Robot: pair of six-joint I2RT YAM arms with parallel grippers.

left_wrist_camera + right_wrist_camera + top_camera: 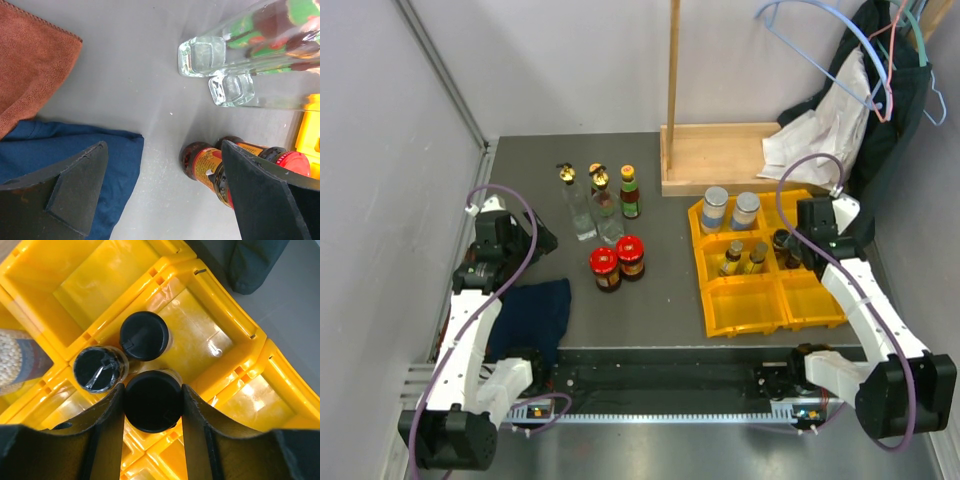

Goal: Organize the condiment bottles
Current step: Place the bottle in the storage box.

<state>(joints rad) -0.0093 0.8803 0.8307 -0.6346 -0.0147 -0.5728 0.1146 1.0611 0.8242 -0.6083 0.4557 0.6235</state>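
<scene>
My right gripper point(152, 394) is shut on a black-capped small dark bottle point(152, 407) in the middle right compartment of the yellow bin point(220, 335), next to two more black-capped bottles point(144, 335) point(100, 369). In the top view the right gripper point(788, 248) is over that compartment. My left gripper point(164, 150) is open and empty over the table. Two red-lidded jars point(605, 268) point(630, 256) stand to its right, and both also show in the left wrist view point(202, 165). Two clear gold-stoppered bottles point(576, 205) point(603, 205) and a green-labelled bottle point(629, 192) stand behind them. Two silver-lidded jars point(714, 208) point(745, 210) and two other small dark bottles point(733, 257) point(757, 257) are in the bin point(760, 305).
A blue cloth point(535, 315) lies at the near left under the left arm. A wooden stand point(720, 155) with an upright post is behind the bin. Hangers and clothes point(860, 90) hang at the back right. Walls close the left and back.
</scene>
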